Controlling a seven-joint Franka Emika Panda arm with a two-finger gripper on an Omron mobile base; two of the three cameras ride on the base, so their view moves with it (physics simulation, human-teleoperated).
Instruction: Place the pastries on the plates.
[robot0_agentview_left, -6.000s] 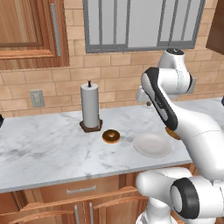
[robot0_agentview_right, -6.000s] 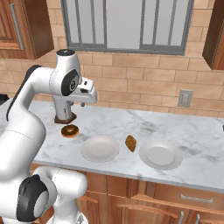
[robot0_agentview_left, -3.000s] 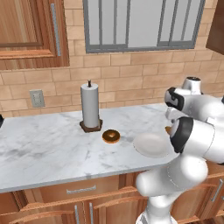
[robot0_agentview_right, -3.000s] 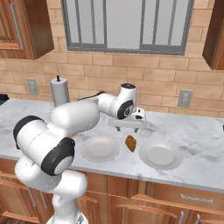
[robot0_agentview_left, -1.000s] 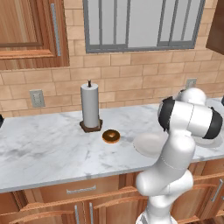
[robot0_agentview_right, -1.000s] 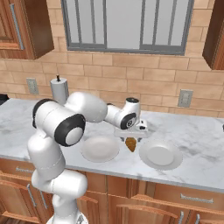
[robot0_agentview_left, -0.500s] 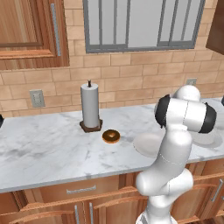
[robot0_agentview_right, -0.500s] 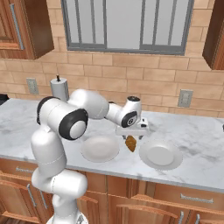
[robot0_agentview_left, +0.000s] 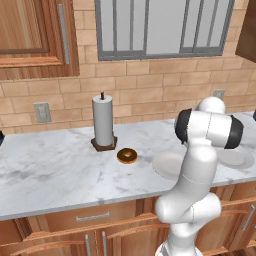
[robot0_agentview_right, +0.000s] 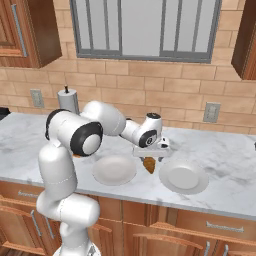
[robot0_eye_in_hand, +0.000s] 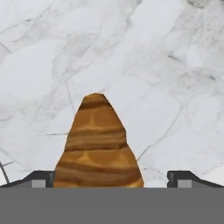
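The end effector (robot0_agentview_right: 150, 159) hangs low over the golden-brown ridged croissant (robot0_eye_in_hand: 98, 144), fingers spread wide, gripping nothing. The croissant lies on the white marble tabletop (robot0_agentview_right: 225, 160) between two round white plates (robot0_agentview_right: 114, 169) (robot0_agentview_right: 183, 176). The brown-glazed ring doughnut (robot0_agentview_left: 127, 155) sits left of the nearer plate.

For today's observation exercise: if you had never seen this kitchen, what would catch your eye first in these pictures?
First, the big white arm bent low over the marble counter, its open gripper straddling the golden-brown croissant, which lies between two white plates. In the hand view the croissant sits between the two dark fingers. Further left, the glazed doughnut lies alone in front of a paper towel roll.
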